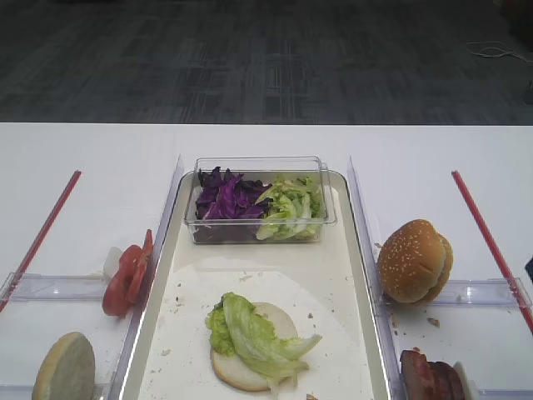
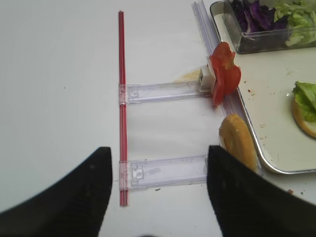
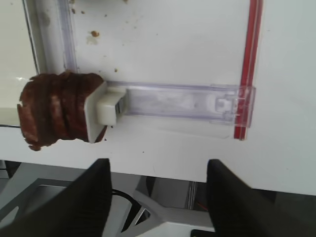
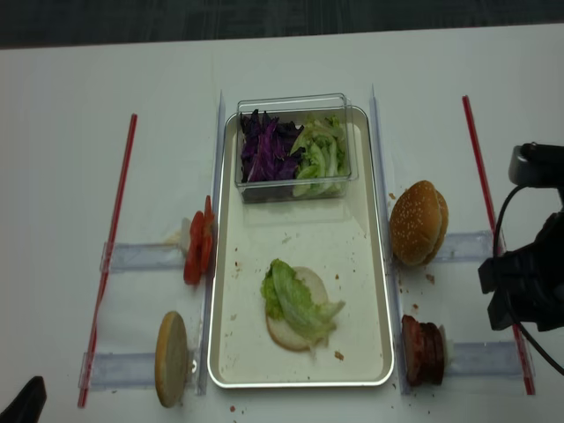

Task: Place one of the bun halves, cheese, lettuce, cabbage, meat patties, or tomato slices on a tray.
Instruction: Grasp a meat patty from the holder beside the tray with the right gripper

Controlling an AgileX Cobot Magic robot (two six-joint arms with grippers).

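The cream tray (image 4: 300,238) holds a pale bun base topped with lettuce (image 4: 295,304). A clear box (image 4: 295,145) at its far end holds purple cabbage (image 4: 264,150) and more lettuce. Tomato slices (image 2: 224,74) and a bun half (image 2: 237,143) stand on edge left of the tray. A seeded bun top (image 4: 419,220) and the meat patties (image 3: 54,108) stand to its right. My right gripper (image 3: 158,195) is open and empty, near the table's front edge, right of the patties. My left gripper (image 2: 158,195) is open and empty over a clear rail. No cheese is clearly visible.
Clear plastic rails (image 3: 177,101) with white pusher blocks (image 3: 106,106) run out from both sides of the tray to red strips (image 4: 110,247) (image 4: 485,167). Crumbs lie around the patties. The table's front edge (image 3: 163,170) passes just above my right fingertips.
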